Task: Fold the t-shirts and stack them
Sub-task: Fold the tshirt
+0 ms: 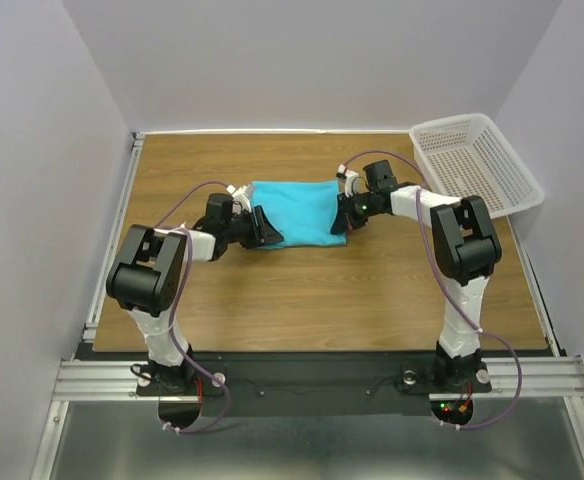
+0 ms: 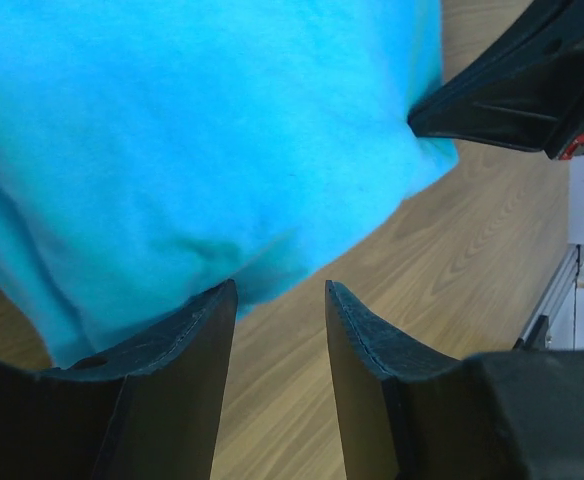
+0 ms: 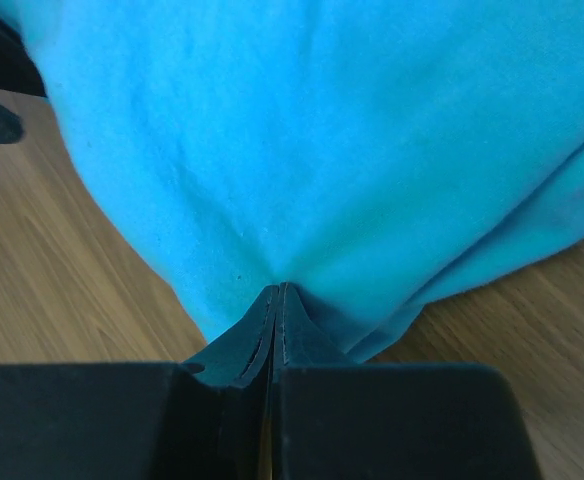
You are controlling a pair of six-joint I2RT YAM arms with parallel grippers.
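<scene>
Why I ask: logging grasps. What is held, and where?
The right gripper pinches the t-shirt at its edge; the left gripper is open, holding nothing.

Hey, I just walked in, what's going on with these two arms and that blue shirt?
Two robot arms are working on a turquoise t-shirt lying in a rough rectangle on the wooden table. The right tool is pinched shut on the shirt's right edge. The left tool sits open at its left edge, gripping nothing. A white perforated basket stands at the far right corner.
</scene>
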